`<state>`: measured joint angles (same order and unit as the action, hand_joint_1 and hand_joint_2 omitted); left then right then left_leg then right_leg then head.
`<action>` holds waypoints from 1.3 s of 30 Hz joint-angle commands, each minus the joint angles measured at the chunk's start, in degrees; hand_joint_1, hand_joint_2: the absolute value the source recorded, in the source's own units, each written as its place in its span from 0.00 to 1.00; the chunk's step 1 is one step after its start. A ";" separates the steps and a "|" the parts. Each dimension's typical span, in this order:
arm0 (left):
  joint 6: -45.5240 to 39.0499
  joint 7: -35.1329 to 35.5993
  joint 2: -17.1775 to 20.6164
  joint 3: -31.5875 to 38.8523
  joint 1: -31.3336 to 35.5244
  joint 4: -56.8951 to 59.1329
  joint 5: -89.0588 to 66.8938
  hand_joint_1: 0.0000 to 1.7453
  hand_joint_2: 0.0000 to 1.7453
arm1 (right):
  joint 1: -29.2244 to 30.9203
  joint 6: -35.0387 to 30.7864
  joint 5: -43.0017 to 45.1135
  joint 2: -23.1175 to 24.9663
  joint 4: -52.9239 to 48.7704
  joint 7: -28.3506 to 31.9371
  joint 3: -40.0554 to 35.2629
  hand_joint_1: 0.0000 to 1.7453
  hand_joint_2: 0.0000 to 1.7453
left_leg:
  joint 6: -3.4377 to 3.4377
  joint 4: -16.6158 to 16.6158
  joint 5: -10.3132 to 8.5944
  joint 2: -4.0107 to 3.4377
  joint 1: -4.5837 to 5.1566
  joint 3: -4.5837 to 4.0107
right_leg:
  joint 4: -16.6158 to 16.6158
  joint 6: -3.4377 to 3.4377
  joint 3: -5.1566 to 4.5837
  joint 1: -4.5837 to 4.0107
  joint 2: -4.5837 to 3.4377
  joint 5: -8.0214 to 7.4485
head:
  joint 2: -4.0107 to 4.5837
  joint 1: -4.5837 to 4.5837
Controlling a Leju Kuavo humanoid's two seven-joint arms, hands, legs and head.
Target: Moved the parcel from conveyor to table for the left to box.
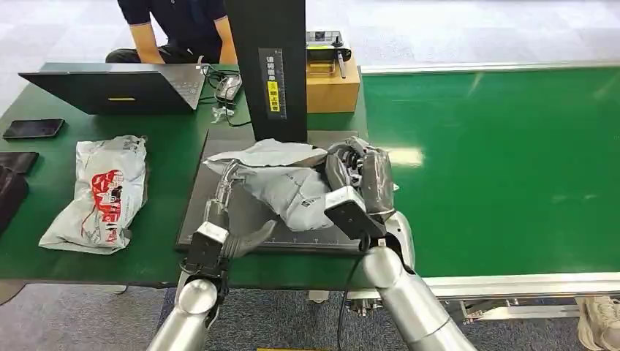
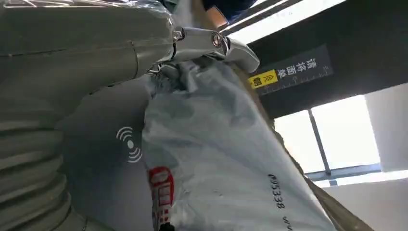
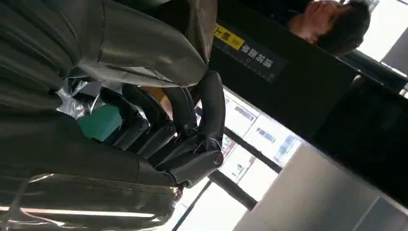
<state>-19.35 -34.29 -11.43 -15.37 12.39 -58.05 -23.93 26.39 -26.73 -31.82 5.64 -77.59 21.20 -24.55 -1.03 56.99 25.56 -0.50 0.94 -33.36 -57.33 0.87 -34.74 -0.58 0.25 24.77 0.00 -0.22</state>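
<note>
A crumpled grey parcel [image 1: 289,183] lies on the black weighing plate [image 1: 201,219] in the middle of the table. My right hand [image 1: 358,179] is at its right end, fingers curled in and gripping that edge, which stands a little off the plate. In the right wrist view its dark fingers [image 3: 192,120] curl toward the thick grey thumb [image 3: 144,57]. My left hand [image 1: 223,212] reaches in from the front left, fingers stretched along the parcel's left edge and thumb spread apart. In the left wrist view the parcel [image 2: 216,154] fills the middle and the silver fingertips [image 2: 211,41] touch its end.
A second parcel with red print [image 1: 99,194] lies at the left. A black scanner column [image 1: 270,66] stands just behind the plate, with a cardboard box [image 1: 333,84] beside it. A laptop [image 1: 117,88], a phone [image 1: 33,128] and a seated person [image 1: 175,29] are at the back left. The green conveyor [image 1: 497,161] runs on the right.
</note>
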 commanded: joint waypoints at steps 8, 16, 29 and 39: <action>-8.14 1.59 2.05 10.26 -3.50 -4.11 3.90 0.00 1.00 | 11.46 -2.87 6.71 -2.12 26.20 3.51 -3.61 1.00 1.00 | 0.11 -0.06 0.06 -0.07 -0.06 0.23 | 0.10 -0.07 0.21 -0.05 -0.12 0.02 | 0.00 0.00; -8.37 1.67 1.81 10.10 -3.31 -3.92 3.71 0.00 1.00 | 11.66 -2.75 6.70 -1.79 26.08 3.49 -3.71 1.00 1.00 | 0.14 -0.03 0.05 -0.01 -0.03 0.18 | 0.04 -0.11 0.16 0.00 -0.08 0.04 | 0.00 0.00; -7.38 0.71 2.01 8.60 0.34 0.38 3.87 0.00 1.00 | 12.27 -2.89 -1.60 -3.46 41.42 -5.10 -2.71 0.00 1.00 | 0.17 -0.10 0.01 0.22 -0.07 0.33 | 0.15 -0.13 0.36 -0.03 0.15 0.05 | 0.00 0.00; -5.57 2.13 1.84 9.45 0.37 -0.44 2.02 0.00 1.00 | 5.75 -0.72 -24.18 -5.15 31.92 -22.80 -3.48 0.00 1.00 | 0.11 -0.05 0.01 0.17 -0.05 0.21 | 0.10 -0.08 0.22 -0.03 0.12 0.04 | 0.00 0.00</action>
<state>-26.01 -32.92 -10.43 -6.14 10.75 -61.48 -21.01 36.79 -28.59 -45.91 2.62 -41.83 4.80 -28.00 -1.02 57.02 25.57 -0.50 0.94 -33.32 -57.33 0.86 -34.74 -0.58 0.24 24.78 0.00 -0.22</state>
